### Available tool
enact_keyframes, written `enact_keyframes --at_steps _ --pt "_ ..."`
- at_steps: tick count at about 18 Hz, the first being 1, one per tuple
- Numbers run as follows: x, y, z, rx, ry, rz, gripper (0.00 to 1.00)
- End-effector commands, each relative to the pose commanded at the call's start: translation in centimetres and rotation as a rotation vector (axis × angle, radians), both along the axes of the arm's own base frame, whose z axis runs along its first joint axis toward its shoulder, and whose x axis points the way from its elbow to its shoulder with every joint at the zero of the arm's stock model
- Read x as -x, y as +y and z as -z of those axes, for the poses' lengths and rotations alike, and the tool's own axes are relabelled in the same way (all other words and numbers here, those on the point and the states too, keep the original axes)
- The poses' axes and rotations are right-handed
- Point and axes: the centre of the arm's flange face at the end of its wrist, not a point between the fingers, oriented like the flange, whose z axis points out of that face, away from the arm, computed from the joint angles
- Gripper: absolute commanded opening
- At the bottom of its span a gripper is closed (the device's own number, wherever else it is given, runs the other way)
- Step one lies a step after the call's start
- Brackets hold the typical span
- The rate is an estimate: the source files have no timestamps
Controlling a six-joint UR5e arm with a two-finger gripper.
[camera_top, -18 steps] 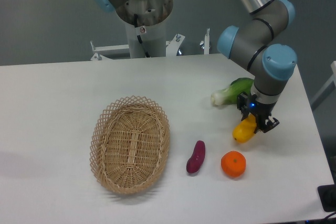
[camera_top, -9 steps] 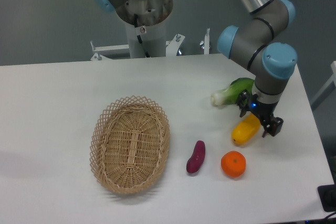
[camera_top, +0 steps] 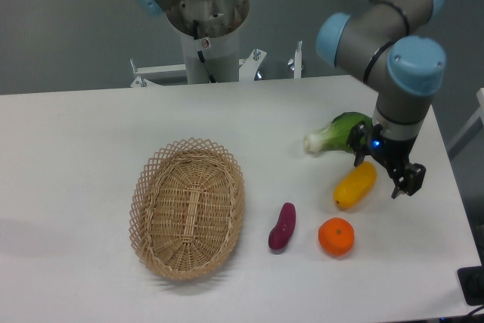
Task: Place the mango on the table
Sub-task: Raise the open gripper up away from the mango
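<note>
Camera view from above and in front shows my claw (camera_top: 387, 166) hanging over the right part of the white counter (camera_top: 91, 134), its two dark fingers (camera_top: 409, 179) spread apart and holding nothing. A small blue light glows on the wrist just above them.

Below and slightly to the left of my claw lies the mango (camera_top: 355, 184), a yellow, elongated fruit resting flat on the counter, tilted so that its upper end points toward my fingers. I cannot tell whether that upper end sits just between the fingers or just in front of them; nothing grips it, and its lower end lies free on the white surface.

Just behind the mango, toward the back of the counter, lies a green vegetable with a pale white end (camera_top: 334, 132), partly hidden by my wrist. In front of the mango, near but apart from it, sits a round orange (camera_top: 336, 236). Left of the orange lies a small purple oblong vegetable (camera_top: 283, 226), close beside the right rim of an oval woven wicker basket (camera_top: 187, 207), which stands well apart from the mango, toward the middle of the counter.

My arm's base column (camera_top: 204, 32) rises behind the counter's far edge.
</note>
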Motion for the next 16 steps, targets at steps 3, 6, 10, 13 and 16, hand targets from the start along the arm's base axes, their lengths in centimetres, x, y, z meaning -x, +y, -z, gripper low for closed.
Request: enact_keyframes --at_steps 3,6,10,13,16 --pt "0.5 -1.3 -2.6 0.013 -0.018 -0.008 1.00" --pt "2.1 -4.0 -3.7 0.029 -0.032 0.040 1.00" --pt "3.1 -7.0 -4.1 0.037 -0.035 0.089 1.00" --pt "3.2 -7.2 -3.9 0.039 -0.039 0.094 1.00" --pt "3.2 -7.1 -4.0 0.038 -0.036 0.095 1.00"
